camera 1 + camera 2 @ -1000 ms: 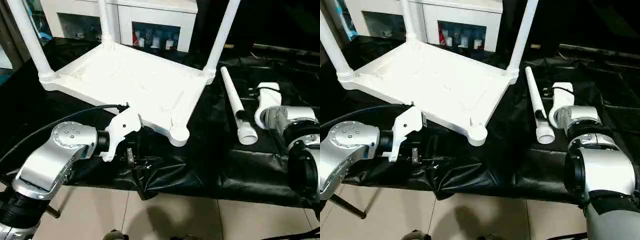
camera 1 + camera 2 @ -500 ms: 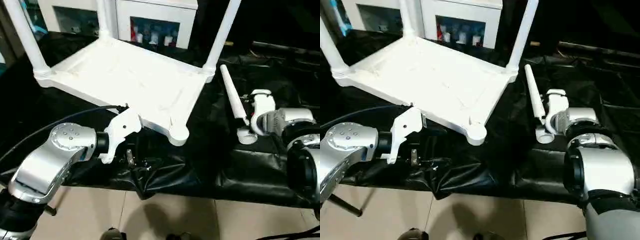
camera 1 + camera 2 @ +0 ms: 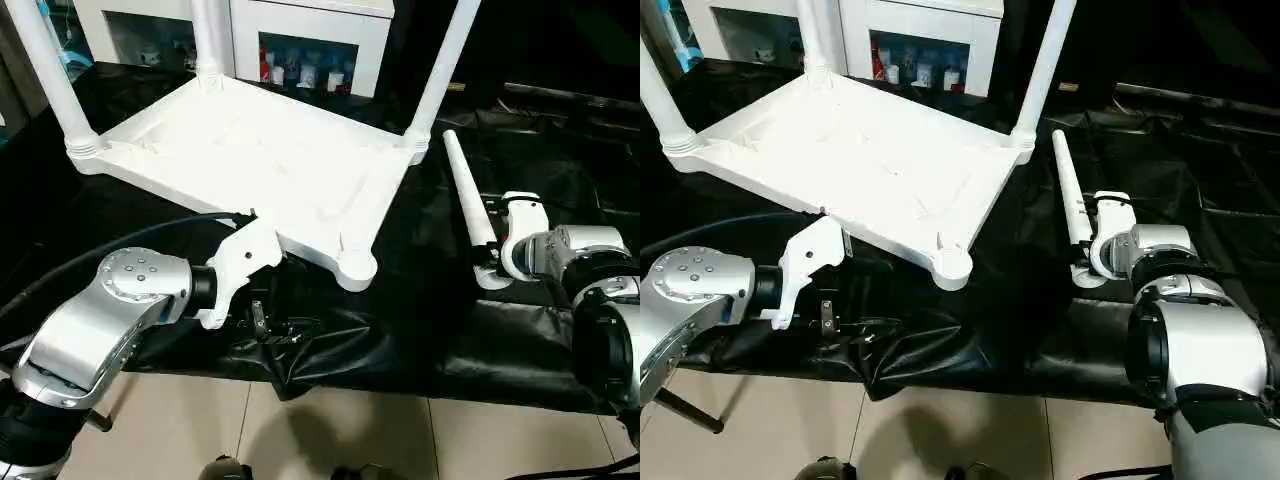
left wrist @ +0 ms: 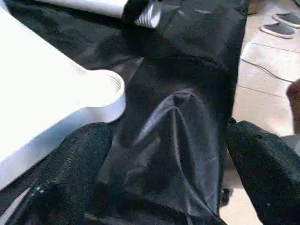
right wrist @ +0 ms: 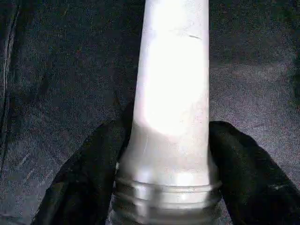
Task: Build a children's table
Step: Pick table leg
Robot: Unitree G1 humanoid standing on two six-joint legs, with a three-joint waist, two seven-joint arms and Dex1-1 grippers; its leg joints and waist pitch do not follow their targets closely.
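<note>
Black sheeting lies nearest you, where your left gripper hangs with fingers spread wide over it, just short of the tabletop's empty corner socket. Your right gripper has its fingers pressed on both sides of the loose leg near its threaded end. Beyond, the upturned tabletop carries three upright legs.

legs: tops cut off | cabinet: shelf contents too small to tell

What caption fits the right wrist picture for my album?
Two black fingers of the right end effector hug the loose white table leg above black sheeting.
</note>
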